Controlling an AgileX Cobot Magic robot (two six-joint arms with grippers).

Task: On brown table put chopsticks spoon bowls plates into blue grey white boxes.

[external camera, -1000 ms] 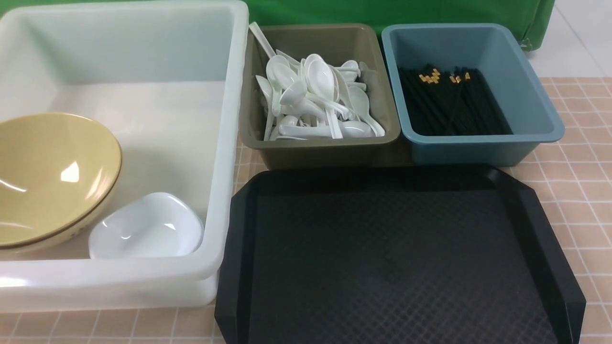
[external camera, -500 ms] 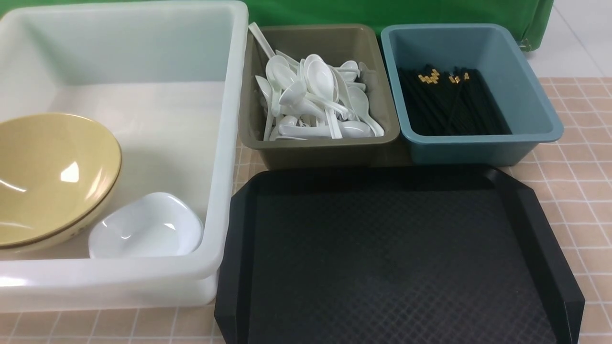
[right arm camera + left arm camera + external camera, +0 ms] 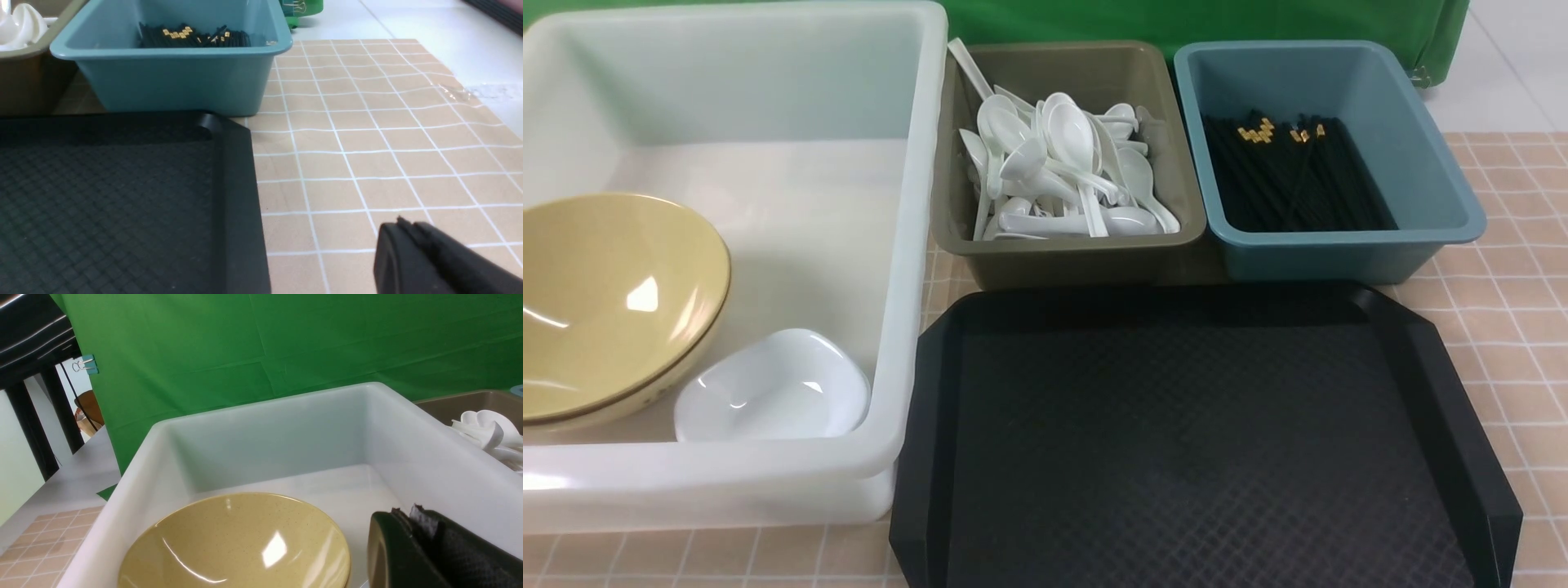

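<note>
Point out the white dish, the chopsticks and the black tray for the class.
white dish (image 3: 772,390): front view, on its shallow inner hollow, inside the white tub.
chopsticks (image 3: 1294,184): front view, on the middle of the black bundle in the blue box.
black tray (image 3: 1192,457): front view, on its bare textured floor.

Black, textured, frayed-edged gripper (image 3: 412,522) padding

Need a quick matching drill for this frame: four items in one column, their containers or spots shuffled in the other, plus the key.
Items:
1. yellow bowls
2. spoons
3. chopsticks
4. black tray

Places:
A. blue box
B. directly on the brown table
C. white box
D. grey box

Pairs: 1-C, 2-D, 3-A, 4-B
</note>
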